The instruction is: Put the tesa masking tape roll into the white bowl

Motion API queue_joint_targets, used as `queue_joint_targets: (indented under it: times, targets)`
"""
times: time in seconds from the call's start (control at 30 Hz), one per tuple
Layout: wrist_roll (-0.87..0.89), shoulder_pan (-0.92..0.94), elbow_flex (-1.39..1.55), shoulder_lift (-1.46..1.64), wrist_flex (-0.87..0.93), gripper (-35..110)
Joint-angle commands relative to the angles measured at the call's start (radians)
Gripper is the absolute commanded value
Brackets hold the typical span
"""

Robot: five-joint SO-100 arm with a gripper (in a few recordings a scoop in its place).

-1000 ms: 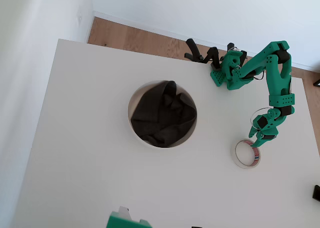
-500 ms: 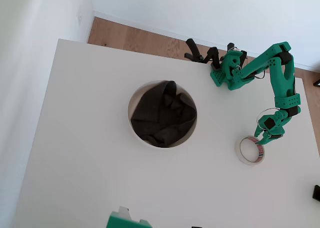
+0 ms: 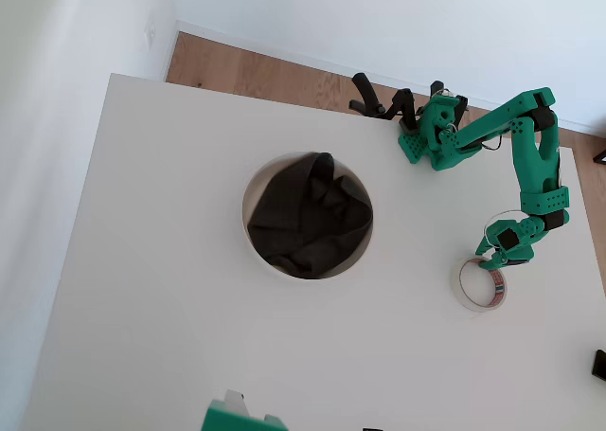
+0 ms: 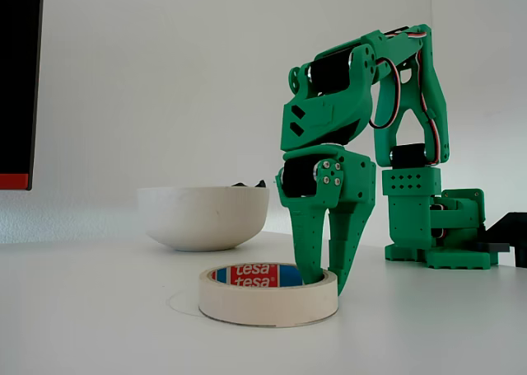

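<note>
You are looking at a plain white matte tabletop (image 3: 170, 308) with a pale wall behind it and a strip of wooden floor (image 3: 256, 71) along its far edge in the overhead view. A black panel with a red strip (image 4: 18, 86) is hanging at the left edge of the fixed view. Nothing is lying on the bare surface between the tape and the bowl.

The large round white bowl (image 3: 254, 251) is sitting near the tabletop's middle, smooth and thick-walled, with crumpled dark charcoal cloth (image 3: 308, 218) filling it; in the fixed view (image 4: 202, 217) a bit of that cloth is peeking over the rim.

The small cream-white tesa masking tape roll (image 4: 268, 293) is lying flat on the tabletop, well apart from the bowl, toward the right edge in the overhead view (image 3: 471, 299). Its red and blue printed core is showing inside the ring.

The green plastic end effector (image 4: 325, 278) is pointing down at the roll's far right side in the fixed view. One tapered finger (image 4: 310, 243) is reaching inside the ring and the other is standing just outside the wall, so the fingers are straddling the tape's rim, parted and not yet clenched on it. In the overhead view the end effector (image 3: 493, 262) is standing at the ring's upper edge.
</note>
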Motion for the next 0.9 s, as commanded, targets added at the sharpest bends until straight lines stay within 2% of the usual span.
queue_joint_targets:
  times: [0.0, 0.03, 0.1, 0.43, 0.6, 0.87]
  targets:
    - [0.011, 0.003, -0.074, 0.012, 0.035, 5]
    - [0.011, 0.003, -0.083, 0.005, 0.041, 4]
    - [0.006, 0.0, -0.104, -0.018, 0.058, -8]
    - [-0.006, 0.0, -0.133, -0.04, 0.063, -8]
    - [-0.014, 0.043, -0.135, 0.064, 0.035, -8]
    - [-0.037, 0.037, -0.347, 0.322, 0.308, -8]
